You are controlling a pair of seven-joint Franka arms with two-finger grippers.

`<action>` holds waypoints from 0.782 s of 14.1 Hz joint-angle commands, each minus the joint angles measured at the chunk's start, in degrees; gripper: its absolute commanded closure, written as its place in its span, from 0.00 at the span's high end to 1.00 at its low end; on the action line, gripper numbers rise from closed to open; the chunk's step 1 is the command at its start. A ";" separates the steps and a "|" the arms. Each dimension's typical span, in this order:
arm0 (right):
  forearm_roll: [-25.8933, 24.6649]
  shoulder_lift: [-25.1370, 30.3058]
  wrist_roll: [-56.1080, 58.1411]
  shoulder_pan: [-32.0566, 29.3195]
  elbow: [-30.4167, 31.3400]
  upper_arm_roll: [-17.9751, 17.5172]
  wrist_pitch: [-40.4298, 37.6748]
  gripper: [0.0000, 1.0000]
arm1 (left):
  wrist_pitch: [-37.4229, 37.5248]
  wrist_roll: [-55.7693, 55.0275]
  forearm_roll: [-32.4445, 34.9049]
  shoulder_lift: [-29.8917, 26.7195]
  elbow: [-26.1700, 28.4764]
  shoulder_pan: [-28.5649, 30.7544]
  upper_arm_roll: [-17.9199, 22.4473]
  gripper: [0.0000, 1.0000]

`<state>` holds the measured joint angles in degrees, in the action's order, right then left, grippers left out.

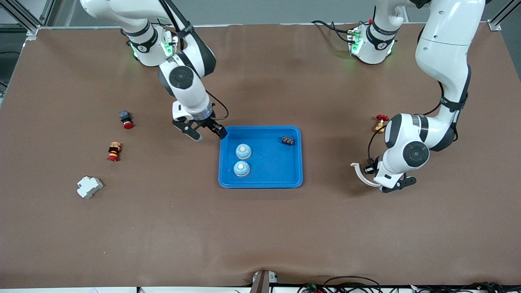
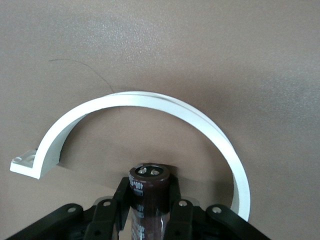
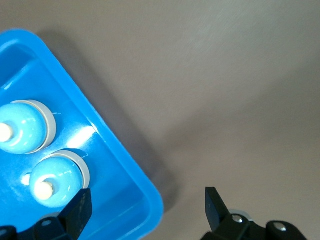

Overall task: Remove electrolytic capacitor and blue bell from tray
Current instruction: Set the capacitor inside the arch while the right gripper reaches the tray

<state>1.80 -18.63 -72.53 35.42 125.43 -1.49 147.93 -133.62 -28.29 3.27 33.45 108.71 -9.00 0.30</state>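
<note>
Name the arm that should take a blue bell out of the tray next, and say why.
The right arm. Its open tool hangs at the tray's corner beside the two blue bells. The left tool is shut on the capacitor, away from the tray beside a white curved piece.

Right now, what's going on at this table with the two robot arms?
The left gripper is shut on a dark electrolytic capacitor, held over the table beside a white curved clip, toward the left arm's end and outside the blue tray. The right gripper hangs open over the tray's corner near two blue bells that are still inside, along with a small dark component.
</note>
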 commanded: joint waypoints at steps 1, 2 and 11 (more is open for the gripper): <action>-1.01 -6.92 -4.01 2.19 -7.55 0.78 -0.80 1.00 | 0.80 -0.36 1.48 -1.98 1.33 0.30 0.05 1.00; -1.09 -8.68 -5.77 2.37 -9.75 0.78 -1.06 1.00 | 2.99 -0.27 1.56 -2.59 1.16 0.30 0.05 1.00; -1.09 -18.19 -12.29 4.13 -23.30 1.05 -6.16 1.00 | 35.58 -5.43 -5.54 -11.83 -15.95 0.66 -0.21 1.00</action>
<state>1.78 -34.40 -82.14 38.07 105.98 -1.33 143.65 -104.95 -30.24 0.26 20.88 99.24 -7.76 0.38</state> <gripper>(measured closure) 0.000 0.000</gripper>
